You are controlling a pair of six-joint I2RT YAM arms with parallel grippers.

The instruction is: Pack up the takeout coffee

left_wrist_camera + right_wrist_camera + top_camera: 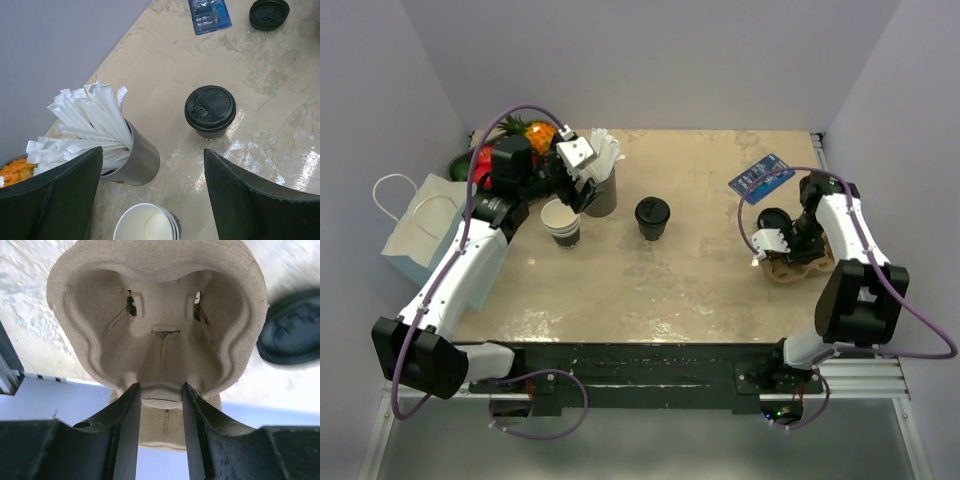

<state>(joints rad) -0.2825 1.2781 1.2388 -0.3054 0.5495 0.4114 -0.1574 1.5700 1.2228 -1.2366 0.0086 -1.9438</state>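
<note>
Item 1, takeout coffee: a dark brown paper cup with a black lid. It stands upright on the beige table, near the middle and toward the back. It stands apart from both arms.

Item 2, left gripper: it hangs at the back-left of the table. Its fingers are spread wide with nothing between them. It hangs above the gap between the grey cup and the cup stack.

Item 3, grey cup: upright and packed with white wrapped sticks. It is left of the coffee.

Item 4, stack of lidless cups: cream inside, just in front of the grey cup.

Item 5, right gripper: low at the right side of the table. Its two fingers press on either side of the middle ridge of the pulp cup carrier, clamping it.

Item 6, pulp cup carrier: brown moulded tray with hollow wells, lying close to the table's right edge. Its other half shows beyond the fingers.

Item 7, loose black lid: flat on the table beside the blue packet, at the back right.

Item 8, white paper bag: it has handles and sits off the table's left edge.

Item 9, fruit: at the back-left corner.
</note>
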